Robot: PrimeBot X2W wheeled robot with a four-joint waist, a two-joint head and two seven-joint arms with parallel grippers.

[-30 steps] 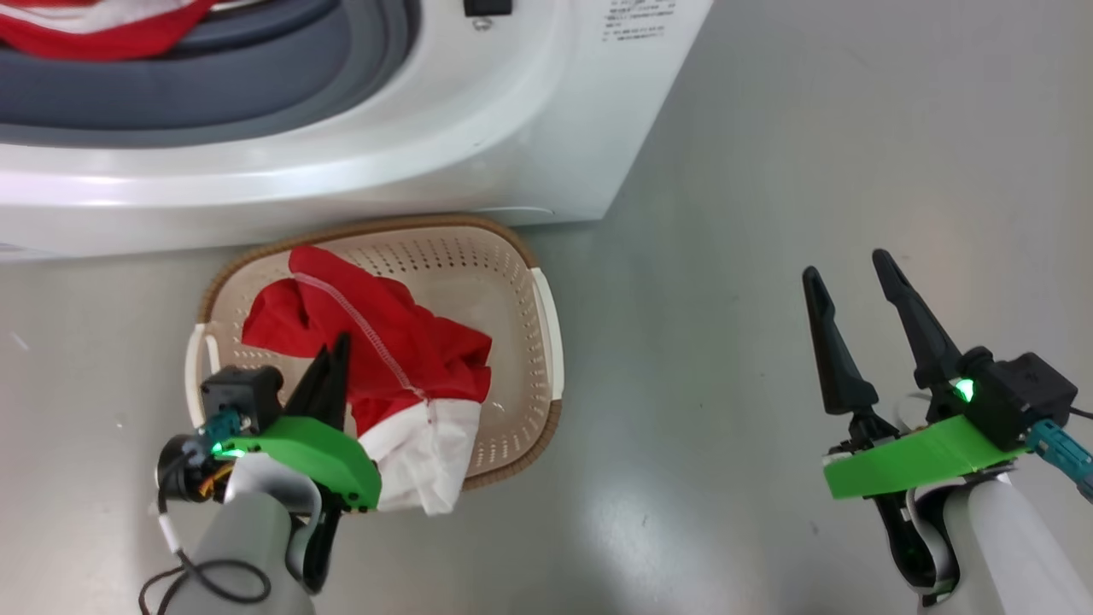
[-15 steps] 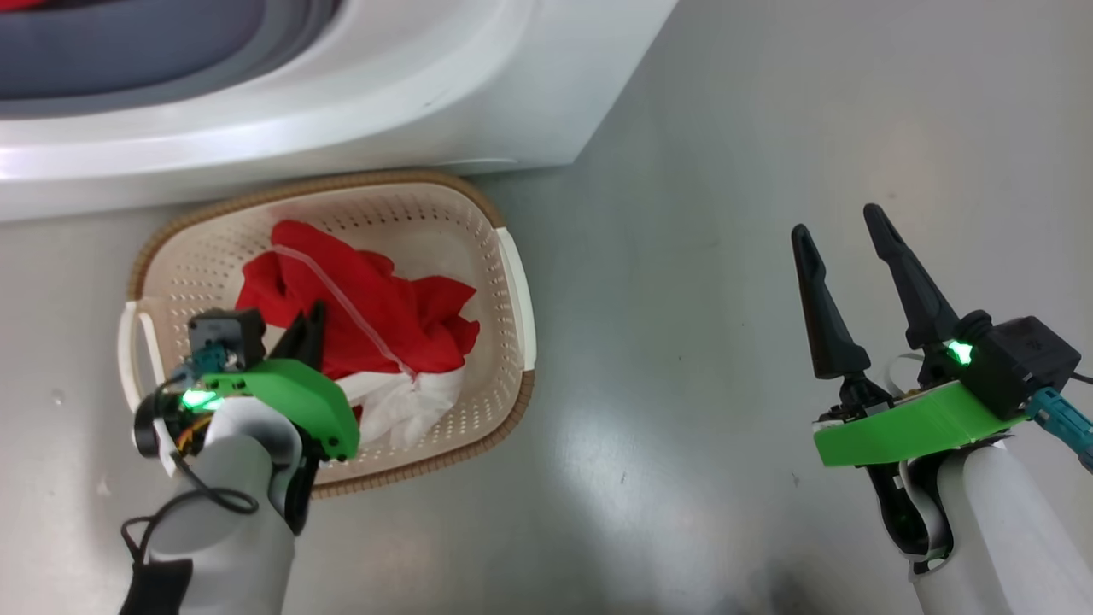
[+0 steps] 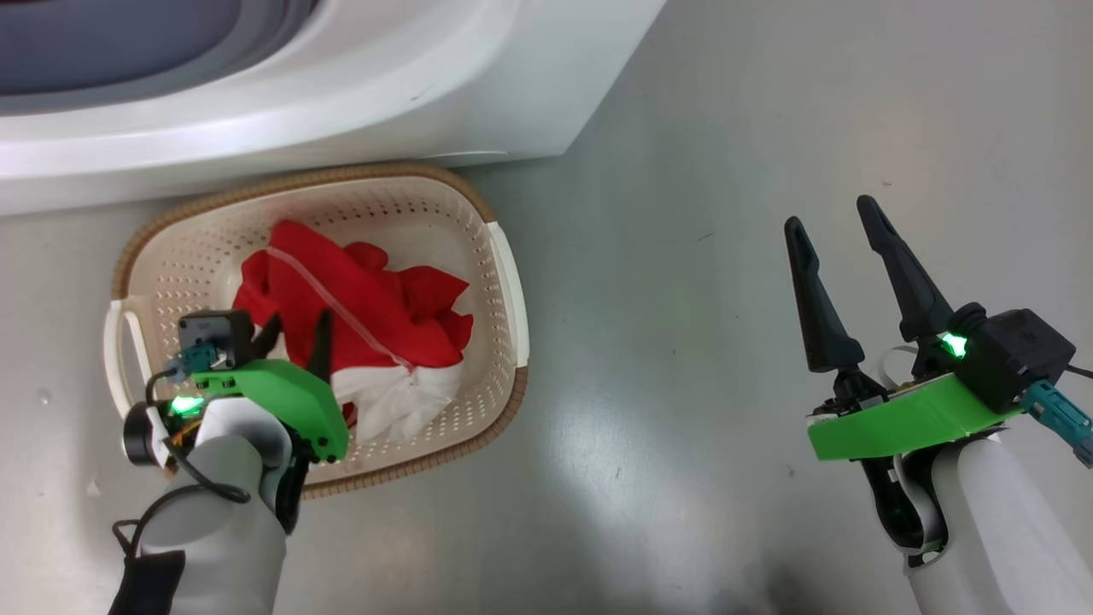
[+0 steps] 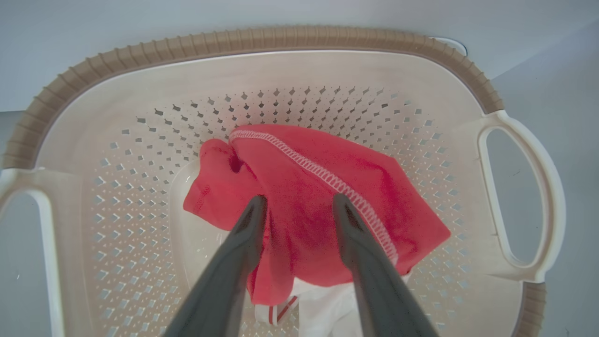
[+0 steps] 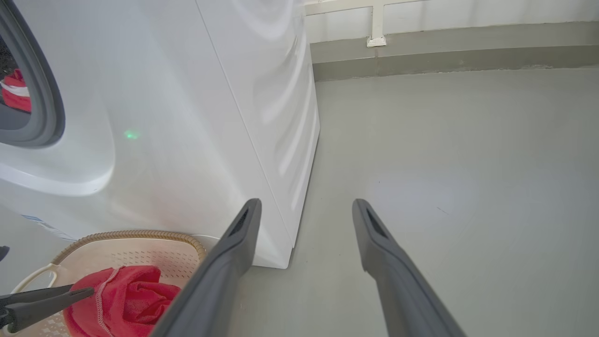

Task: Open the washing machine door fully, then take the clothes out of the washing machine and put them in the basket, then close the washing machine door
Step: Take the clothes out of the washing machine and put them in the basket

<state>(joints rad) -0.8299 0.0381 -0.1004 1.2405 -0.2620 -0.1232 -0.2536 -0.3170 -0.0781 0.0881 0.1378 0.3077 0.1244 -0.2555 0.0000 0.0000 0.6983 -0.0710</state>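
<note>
Your left gripper point(image 3: 297, 333) hangs over the basket point(image 3: 505, 282), fingers parted and gripping nothing, tips close over the red clothes point(image 3: 367, 299) lying inside. Your right gripper point(image 3: 832, 213) has its fingers spread wide above the floor point(image 3: 683, 342), well apart. The basket sits just beside the washing machine point(image 3: 478, 94).

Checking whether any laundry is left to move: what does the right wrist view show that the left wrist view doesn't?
Of the two, the right wrist view adds the washing machine's door opening, more red clothing inside its grey gasket, and the open right gripper. The left wrist view adds both handles of the basket and a white striped cuff. Both share the basket, the red garment in it and the open left gripper over it.
</note>
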